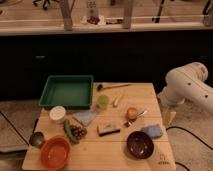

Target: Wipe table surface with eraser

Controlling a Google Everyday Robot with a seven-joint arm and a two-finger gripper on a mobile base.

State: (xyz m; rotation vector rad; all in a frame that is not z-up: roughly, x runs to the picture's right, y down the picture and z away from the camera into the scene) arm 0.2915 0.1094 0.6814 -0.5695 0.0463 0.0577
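a: where is the eraser found?
b: it is laid flat on the table surface, near the middle of the front half.
a: what is seen around it?
b: a blue-grey cloth is placed just behind it to the left. a dark bowl is set in front to the right, with a blue sponge further right. an orange bowl is set at the front left corner and a green tray at the back left.
a: and the gripper?
b: it is hung beside the table's right edge, well apart from the eraser, below the white arm. nothing is grasped.
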